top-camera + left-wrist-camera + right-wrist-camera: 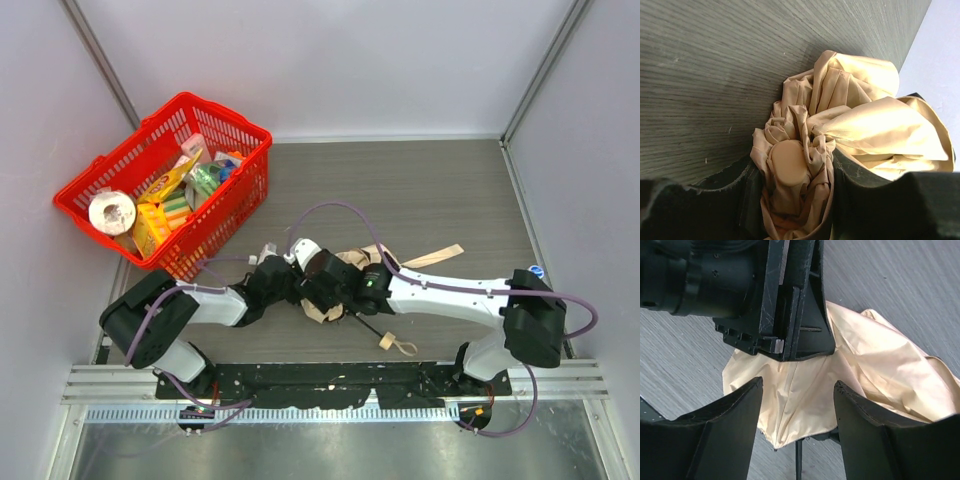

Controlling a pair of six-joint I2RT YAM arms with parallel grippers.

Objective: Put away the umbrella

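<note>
The umbrella (pixel 352 258) lies collapsed and crumpled near the middle of the bench (pixel 430 190), close to my two grippers, its beige fabric bunched in loose folds. Its thin black shaft (pixel 364 324) runs out from under the cloth toward the near right and ends in the small tan handle (pixel 386 341), which rests on the bench with its cord loop (pixel 406 349) beside it. A narrow tan strap (pixel 436 257) trails away to the right. My left jaws are clamped on the gathered end of the fabric: my left wrist view shows a round tan cap (pixel 787 162) and the pleats around it squeezed between the two dark pads. My right jaws hang just beside them and stand apart, holding nothing, with the spread cloth (pixel 880 370) below the gap and the left jaws straight ahead. Well apart, at the far left of the bench, stands the red basket (pixel 232 195), holding a roll of tape (pixel 111 213) and some bright packets.
</note>
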